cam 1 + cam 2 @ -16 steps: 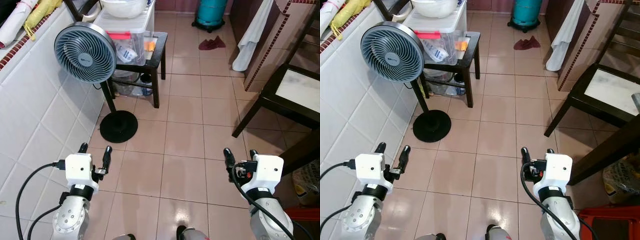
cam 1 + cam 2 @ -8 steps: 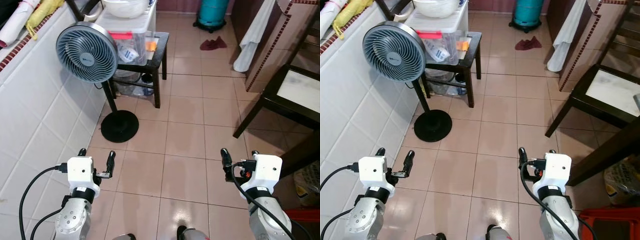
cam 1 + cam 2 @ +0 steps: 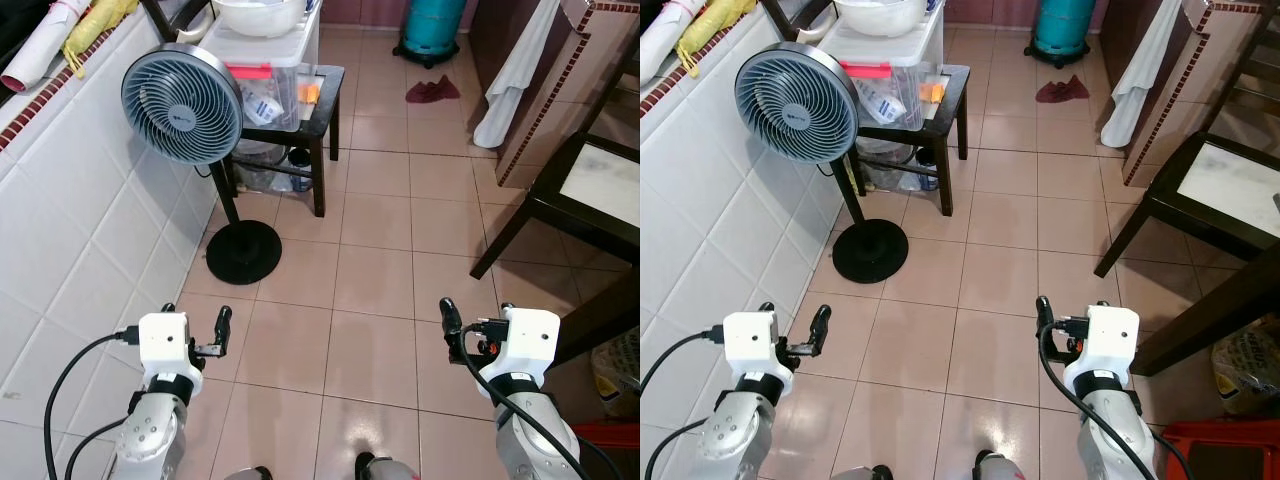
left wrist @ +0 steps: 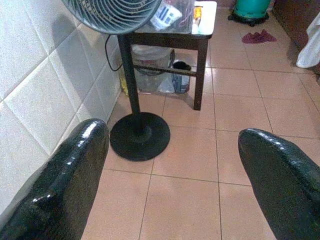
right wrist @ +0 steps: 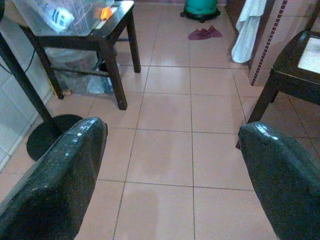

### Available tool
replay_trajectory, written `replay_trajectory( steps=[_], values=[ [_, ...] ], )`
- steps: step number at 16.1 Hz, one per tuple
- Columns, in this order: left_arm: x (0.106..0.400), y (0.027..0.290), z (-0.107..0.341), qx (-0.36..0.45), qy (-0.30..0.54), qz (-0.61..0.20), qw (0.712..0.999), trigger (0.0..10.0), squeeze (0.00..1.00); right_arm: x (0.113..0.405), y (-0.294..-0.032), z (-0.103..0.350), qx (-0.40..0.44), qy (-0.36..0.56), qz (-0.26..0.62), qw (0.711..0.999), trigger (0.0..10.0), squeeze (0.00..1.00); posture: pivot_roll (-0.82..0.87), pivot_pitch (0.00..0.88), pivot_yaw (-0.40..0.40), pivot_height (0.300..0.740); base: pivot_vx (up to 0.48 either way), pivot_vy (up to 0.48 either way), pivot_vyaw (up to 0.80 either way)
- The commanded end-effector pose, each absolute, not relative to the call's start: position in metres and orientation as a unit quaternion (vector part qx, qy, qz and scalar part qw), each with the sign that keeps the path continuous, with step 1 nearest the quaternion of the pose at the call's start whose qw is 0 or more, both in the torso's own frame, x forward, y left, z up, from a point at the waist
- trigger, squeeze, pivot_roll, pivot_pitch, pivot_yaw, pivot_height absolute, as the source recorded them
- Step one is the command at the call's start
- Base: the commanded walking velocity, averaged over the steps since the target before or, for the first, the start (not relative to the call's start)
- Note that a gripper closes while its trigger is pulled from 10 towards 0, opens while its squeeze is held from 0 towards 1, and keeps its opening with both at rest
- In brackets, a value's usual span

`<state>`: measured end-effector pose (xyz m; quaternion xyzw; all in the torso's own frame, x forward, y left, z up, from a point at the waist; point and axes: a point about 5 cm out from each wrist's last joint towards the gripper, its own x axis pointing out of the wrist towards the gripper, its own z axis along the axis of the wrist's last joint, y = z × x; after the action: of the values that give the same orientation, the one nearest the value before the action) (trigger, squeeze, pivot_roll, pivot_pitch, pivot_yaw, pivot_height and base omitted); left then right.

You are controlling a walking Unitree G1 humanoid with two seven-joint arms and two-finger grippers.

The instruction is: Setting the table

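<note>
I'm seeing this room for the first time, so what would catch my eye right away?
First the round blue-grey standing fan by the white tiled wall on the robot's left, just in front of a dark side table stacked with clear plastic boxes. Ahead, at the far end of the tiled floor, are a teal cylinder and a maroon rag. Low in the foreground, the left pincer and right pincer both hang open over the floor.

Dark-framed chair [image 3: 590,190] with pale seat — at right, on tiles.
</note>
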<state>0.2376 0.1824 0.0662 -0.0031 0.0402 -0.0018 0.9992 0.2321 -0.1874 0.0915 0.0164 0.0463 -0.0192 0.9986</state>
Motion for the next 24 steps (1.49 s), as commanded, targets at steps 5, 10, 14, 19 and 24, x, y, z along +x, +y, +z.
replay_trajectory(
  steps=[5,10,14,19,24],
  values=[
    [0.238,0.185,0.065,-0.023,0.051,-0.014,0.998,10.0,0.0,0.231,-0.183,0.087,0.01,0.063,-0.007,0.998,10.0,0.0,-0.09,0.193,0.058,0.74,0.0,0.0,-0.48],
    [0.238,0.185,0.065,-0.026,0.052,-0.027,0.998,10.0,0.0,0.23,-0.183,0.085,0.012,0.066,-0.007,0.998,10.0,0.0,-0.09,0.194,0.059,0.74,0.0,0.0,-0.76],
    [0.237,0.183,0.064,-0.028,0.053,-0.035,0.998,10.0,0.0,0.23,-0.183,0.086,0.018,0.062,-0.006,0.998,10.0,0.0,-0.09,0.196,0.059,0.74,0.224,0.0,-0.32],
    [0.237,0.181,0.063,-0.031,0.055,-0.042,0.997,10.0,0.0,0.233,-0.18,0.089,-0.04,0.05,-0.005,0.998,10.0,0.0,-0.09,0.192,0.056,0.74,0.322,0.053,0.0],
    [0.237,0.18,0.062,-0.029,0.056,-0.046,0.997,10.0,0.0,0.232,-0.176,0.088,-0.048,0.045,0.022,0.998,10.0,0.0,-0.09,0.19,0.059,0.74,0.322,0.269,0.0]
  ],
)
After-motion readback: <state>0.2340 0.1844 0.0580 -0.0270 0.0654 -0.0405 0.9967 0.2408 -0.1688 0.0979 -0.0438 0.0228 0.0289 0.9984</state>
